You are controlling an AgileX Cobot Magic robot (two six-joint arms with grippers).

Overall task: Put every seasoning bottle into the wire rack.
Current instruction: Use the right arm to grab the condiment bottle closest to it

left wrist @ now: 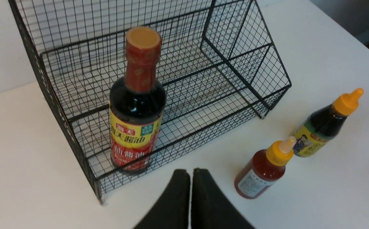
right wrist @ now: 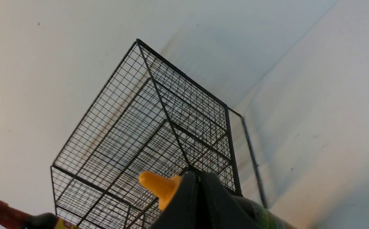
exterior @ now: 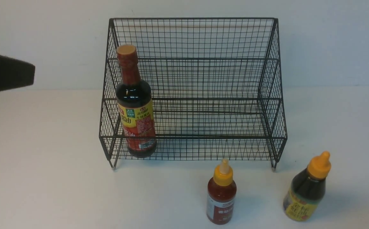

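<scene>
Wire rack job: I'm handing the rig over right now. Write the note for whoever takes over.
Left gripper: shut, empty, off to the left of the rack.
Right gripper: shut, empty, outside the front view.
Tall dark bottle: upright in the lower tier of the wire rack, at its left end. Done.
Small red bottle: on the table in front of the rack, near the middle.
Squat dark bottle: on the table, front right of the rack.
Left to do: rack the red and squat bottles.
</scene>
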